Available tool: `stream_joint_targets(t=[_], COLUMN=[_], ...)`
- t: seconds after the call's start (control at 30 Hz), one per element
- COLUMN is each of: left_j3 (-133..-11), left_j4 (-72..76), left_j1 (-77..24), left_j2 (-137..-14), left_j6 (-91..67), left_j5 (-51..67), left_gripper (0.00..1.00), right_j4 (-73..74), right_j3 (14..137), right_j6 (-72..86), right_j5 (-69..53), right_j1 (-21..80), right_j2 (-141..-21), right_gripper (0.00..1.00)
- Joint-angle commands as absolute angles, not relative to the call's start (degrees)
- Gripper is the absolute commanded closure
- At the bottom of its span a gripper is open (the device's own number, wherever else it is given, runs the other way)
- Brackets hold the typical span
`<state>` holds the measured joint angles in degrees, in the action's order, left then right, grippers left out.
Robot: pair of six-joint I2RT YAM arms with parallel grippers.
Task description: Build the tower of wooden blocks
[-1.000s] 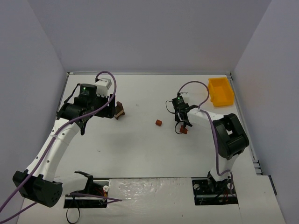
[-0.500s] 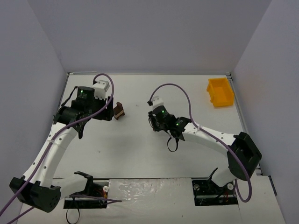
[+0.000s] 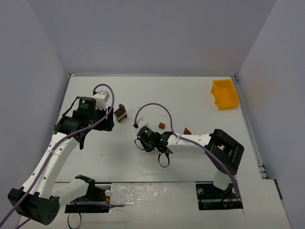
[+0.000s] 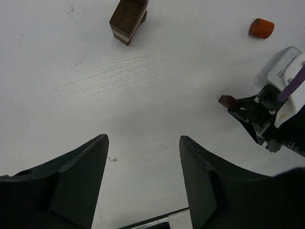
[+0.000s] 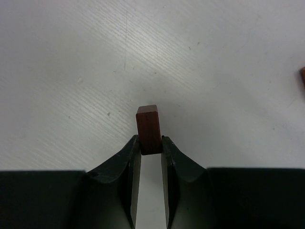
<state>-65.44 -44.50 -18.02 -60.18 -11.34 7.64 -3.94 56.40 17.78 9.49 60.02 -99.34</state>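
The short dark-and-pale wooden tower (image 4: 127,19) looks barely begun. The right gripper (image 5: 148,143) jaws pinch a reddish-brown wooden block (image 5: 147,124), the left gripper (image 4: 143,152) jaws gape empty, and a reddish wooden cylinder (image 3: 161,125) lies loose.

Reads as a robotics lab test cell. Walled on three sides by plain pale panels (image 3: 143,33), floored by a bare white table (image 3: 200,95). Fitted with a white-and-black left arm (image 3: 57,152) and right arm (image 3: 190,140), bolted at the near edge and trailing purple cables (image 3: 152,104) (looping loosely over the tabletop). Stocked with a yellow bin (image 3: 224,93) and tiny wood blocks (image 3: 161,125).
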Motion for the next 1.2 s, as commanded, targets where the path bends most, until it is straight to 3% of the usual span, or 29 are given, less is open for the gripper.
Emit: stream_joint_targets(t=[0.0,0.2,0.5,0.73,0.87,1.17], left_j3=[-64.9,-62.9,-61.2,-61.1,-61.4,-62.2], left_j4=[-43.1,-42.8,-39.7,-35.5,-33.0,-26.1], left_j1=[-17.8,-17.9,-20.9,-31.4,-36.1,-41.2], left_j2=[-58.4,-58.9,-59.7,-64.5,-68.5,-78.4], left_j6=[-12.3,-12.1,-13.4,-9.0,-6.5,-1.3], left_j5=[7.4,9.1,11.2,9.7,9.4,13.3], left_gripper=[0.42,0.42,0.42,0.41,0.34,0.28], right_j4=[-8.1,-8.1,-8.1,-5.8,-2.3,5.3], right_j3=[57.2,57.2,56.8,54.8,52.9,49.8], right_j6=[18.1,17.4,16.3,15.3,14.9,15.1], right_j5=[10.3,9.8,10.1,10.2,11.4,10.7], right_j1=[60.7,61.0,61.1,54.5,46.8,24.8], right_j2=[-99.2,-99.6,-94.9,-81.0,-74.2,-60.1], right_gripper=[0.85,0.67,0.57,0.2,0.01,0.0])
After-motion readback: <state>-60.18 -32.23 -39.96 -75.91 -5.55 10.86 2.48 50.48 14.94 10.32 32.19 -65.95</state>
